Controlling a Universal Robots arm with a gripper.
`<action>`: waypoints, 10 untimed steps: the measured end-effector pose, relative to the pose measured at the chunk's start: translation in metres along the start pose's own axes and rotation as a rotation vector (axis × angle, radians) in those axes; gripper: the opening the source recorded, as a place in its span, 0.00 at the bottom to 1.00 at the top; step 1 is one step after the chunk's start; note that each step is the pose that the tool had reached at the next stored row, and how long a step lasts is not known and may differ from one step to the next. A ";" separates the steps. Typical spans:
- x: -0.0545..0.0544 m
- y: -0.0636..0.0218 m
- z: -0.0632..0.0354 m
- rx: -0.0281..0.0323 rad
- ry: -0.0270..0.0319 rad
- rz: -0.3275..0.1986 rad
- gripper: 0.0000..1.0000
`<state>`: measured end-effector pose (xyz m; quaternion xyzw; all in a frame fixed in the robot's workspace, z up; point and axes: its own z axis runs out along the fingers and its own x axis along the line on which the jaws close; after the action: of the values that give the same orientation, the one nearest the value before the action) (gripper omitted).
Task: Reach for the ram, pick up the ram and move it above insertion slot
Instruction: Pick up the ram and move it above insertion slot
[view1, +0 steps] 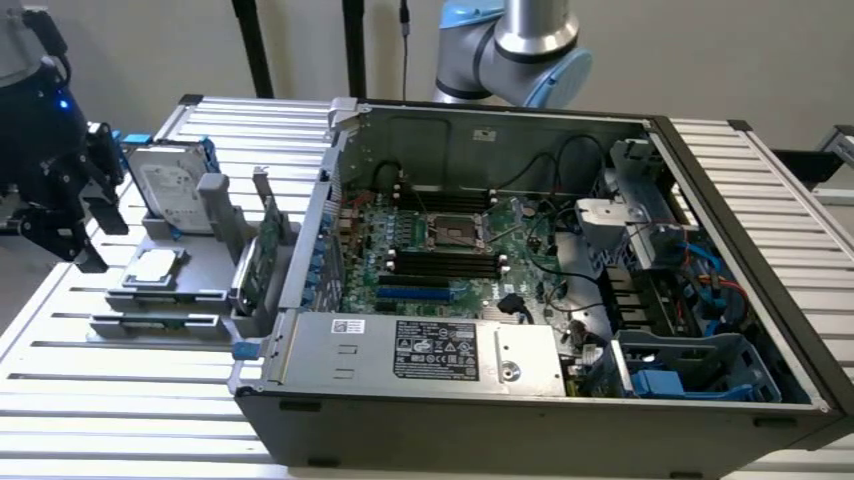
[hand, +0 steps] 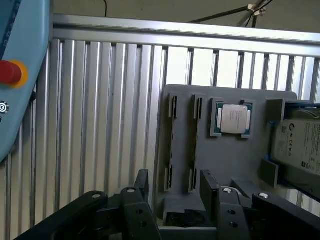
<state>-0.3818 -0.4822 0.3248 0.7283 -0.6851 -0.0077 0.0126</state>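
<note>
**Desk:** Which step is in hand?

**Photographer:** The reach, by my reading. An open dark-grey computer case (view1: 534, 430) sits on the slatted aluminium bench (view1: 80, 400). A grey plastic parts holder (hand: 225, 160) stands to the exterior view's left of the case. The black two-fingered end effector (hand: 174, 180) hovers at the holder's edge, fingers spread wide and gripping nothing.

**Desk:** And the ram?

**Photographer:** The ram, a thin green circuit-board stick (view1: 246, 278), appears to stand on edge in one of the two low, long slots at the holder's front. Next to it is a taller green card with a metal bracket (view1: 274, 232). The stick is well apart from the end effector. The reach calls for moving to that slot and lining the open fingers up on the stick's flat faces, clear of the taller card.

**Desk:** Any writing?

**Photographer:** None legible. The silver power supply box (view1: 447, 352) carries a black label and the silver hard drive (hand: 300, 142) a white one, but the print is too small to read. The square silver processor (hand: 234, 119) can't be read either.
</note>
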 end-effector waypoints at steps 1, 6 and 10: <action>0.000 -0.0001 0.0018 -0.0001 0.0001 0.000 0.54; 0.001 -0.0004 0.0109 0.0001 0.0000 0.000 0.54; 0.001 -0.0006 0.0180 -0.0001 0.0001 0.000 0.54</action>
<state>-0.3817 -0.4831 0.3067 0.7284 -0.6850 -0.0077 0.0126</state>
